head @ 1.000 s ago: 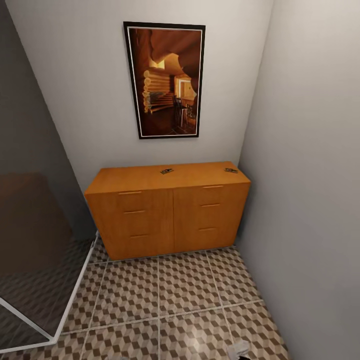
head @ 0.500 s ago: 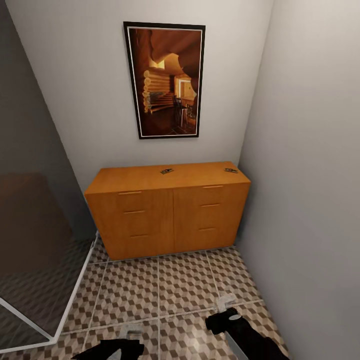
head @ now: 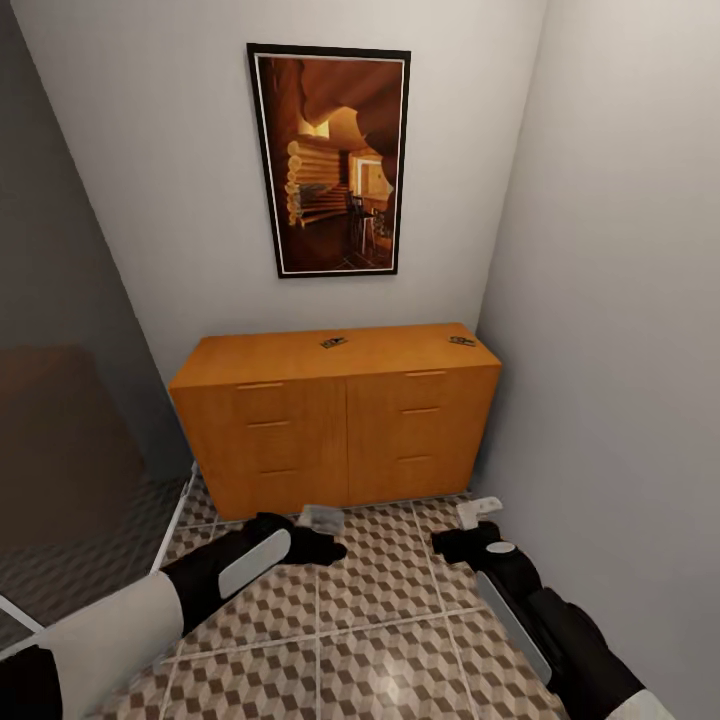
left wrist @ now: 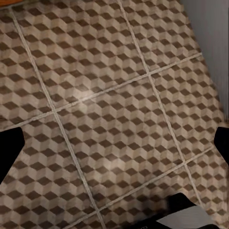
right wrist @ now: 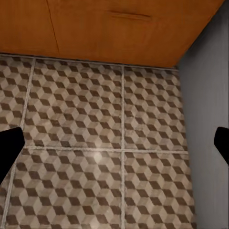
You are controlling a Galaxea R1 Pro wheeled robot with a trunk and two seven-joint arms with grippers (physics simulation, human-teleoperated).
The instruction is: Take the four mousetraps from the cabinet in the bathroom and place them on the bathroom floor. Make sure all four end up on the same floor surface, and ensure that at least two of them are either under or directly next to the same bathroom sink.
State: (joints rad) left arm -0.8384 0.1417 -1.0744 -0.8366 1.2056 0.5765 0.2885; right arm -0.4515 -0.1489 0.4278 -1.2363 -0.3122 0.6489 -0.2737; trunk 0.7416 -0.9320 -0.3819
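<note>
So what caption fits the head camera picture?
Both arms raised before the orange cabinet, two mousetraps on top.

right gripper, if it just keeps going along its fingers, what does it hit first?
Probably the bathroom floor: the right wrist view looks down at cube-pattern tiles between the open fingers of the right gripper, just short of the cabinet. Depth is unclear, so the cabinet base is possible.

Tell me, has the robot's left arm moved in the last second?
Yes. The left gripper has risen into the head view from the bottom edge and now hangs near the foot of the cabinet, which itself has not shifted.
</note>
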